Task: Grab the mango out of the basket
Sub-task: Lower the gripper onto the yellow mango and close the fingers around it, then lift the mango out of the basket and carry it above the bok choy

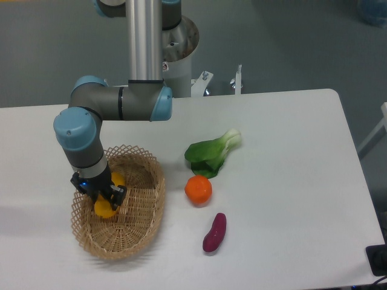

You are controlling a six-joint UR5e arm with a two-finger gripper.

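Observation:
The woven wicker basket (142,211) sits at the table's front left. Inside it the yellow-orange mango (106,208) shows partly under my gripper (101,194), whose black fingers stand on either side of the fruit and look closed against it. The arm's wrist comes straight down from above and hides the mango's middle. I cannot tell whether the mango still touches the basket floor.
A round orange fruit (198,189) lies right of the basket. A green leafy vegetable (211,154) lies behind it and a purple sweet potato (214,232) in front of it. The arm's base (175,42) stands at the table's back edge.

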